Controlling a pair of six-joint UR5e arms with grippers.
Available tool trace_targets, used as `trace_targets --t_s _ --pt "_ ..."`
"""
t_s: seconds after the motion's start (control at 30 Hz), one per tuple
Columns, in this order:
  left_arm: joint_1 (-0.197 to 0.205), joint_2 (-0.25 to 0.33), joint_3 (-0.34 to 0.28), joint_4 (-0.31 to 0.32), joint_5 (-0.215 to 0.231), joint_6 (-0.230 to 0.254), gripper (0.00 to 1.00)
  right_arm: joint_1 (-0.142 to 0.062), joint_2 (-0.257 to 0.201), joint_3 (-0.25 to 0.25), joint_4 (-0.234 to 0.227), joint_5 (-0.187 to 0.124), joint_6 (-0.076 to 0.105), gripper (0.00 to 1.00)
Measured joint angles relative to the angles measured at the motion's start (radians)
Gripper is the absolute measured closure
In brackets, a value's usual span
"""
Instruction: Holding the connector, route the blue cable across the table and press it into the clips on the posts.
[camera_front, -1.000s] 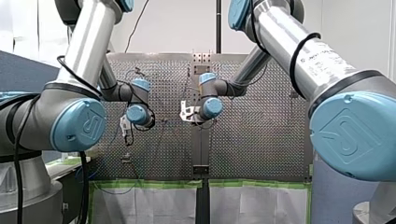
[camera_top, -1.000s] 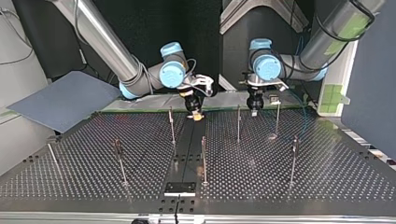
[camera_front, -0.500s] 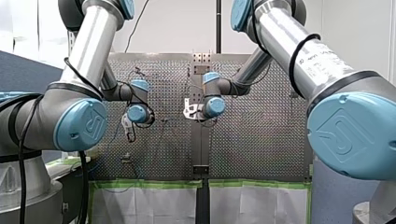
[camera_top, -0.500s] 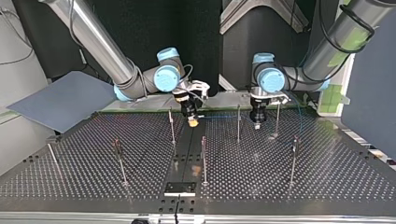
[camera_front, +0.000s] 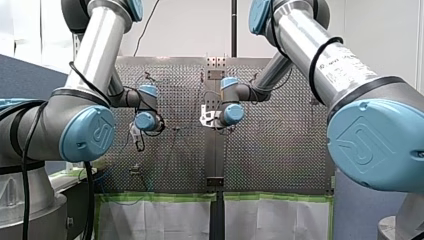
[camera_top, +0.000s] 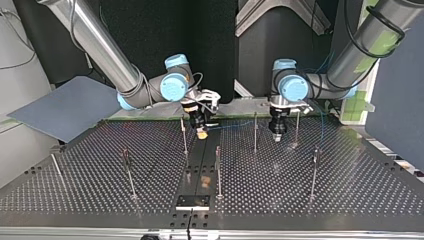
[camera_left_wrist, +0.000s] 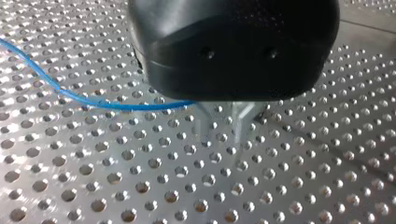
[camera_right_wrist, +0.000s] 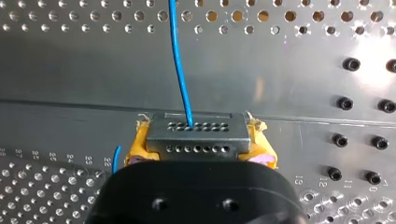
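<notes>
My right gripper (camera_top: 201, 132) is clamped on the connector (camera_right_wrist: 196, 136) by its short ends, low over the table (camera_top: 325, 195) at the top view's far middle, likely anchoring it for tensioning. Its long axis spans the yellow pads (camera_right_wrist: 134, 148). The blue cable (camera_right_wrist: 180, 65) leaves its holed face toward a post (camera_top: 255, 132) and my left gripper (camera_top: 277, 136), whose grip I cannot tell.

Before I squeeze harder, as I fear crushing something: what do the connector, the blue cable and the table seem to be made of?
Connector: grey matte shell with two rows of small holes, likely metal, possibly plated plastic.
Blue cable: thin, smooth, glossy jacket that curves freely, probably plastic insulation.
Table: bare perforated metal, with a brushed sheen and bright reflections.
</notes>
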Motion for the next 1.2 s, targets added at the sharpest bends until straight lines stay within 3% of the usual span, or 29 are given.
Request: trace_targets --t_s 0.03,0.07,0.13,0.5,0.8,0.93,1.2 --pt "-0.001 0.0 0.0 -0.003 0.001 -0.001 0.28 0.0 0.0 0.0 0.0 0.0 0.0 1.0" --pt "-0.002 0.0 0.0 -0.006 0.002 -0.001 0.28 0.0 0.0 0.0 0.0 0.0 0.0 1.0" --pt "-0.004 0.0 0.0 -0.017 0.002 0.0 0.0 0.0 0.0 0.0 0.0 0.0 -0.001 1.0" --pt "-0.009 0.002 0.0 -0.094 -0.002 0.013 0.0 0.003 0.0 0.0 0.002 -0.003 -0.002 1.0" --pt "-0.036 0.012 -0.011 -0.18 -0.059 0.084 0.0 0.012 0.0 0.001 0.001 -0.003 -0.009 1.0" --pt "-0.048 0.048 -0.044 -0.215 -0.066 0.09 0.0 0.013 0.0 0.001 0.001 -0.004 -0.011 1.0" --pt "-0.071 0.133 -0.103 -0.225 -0.065 0.077 0.0 0.016 0.0 0.001 0.003 -0.007 -0.011 1.0"
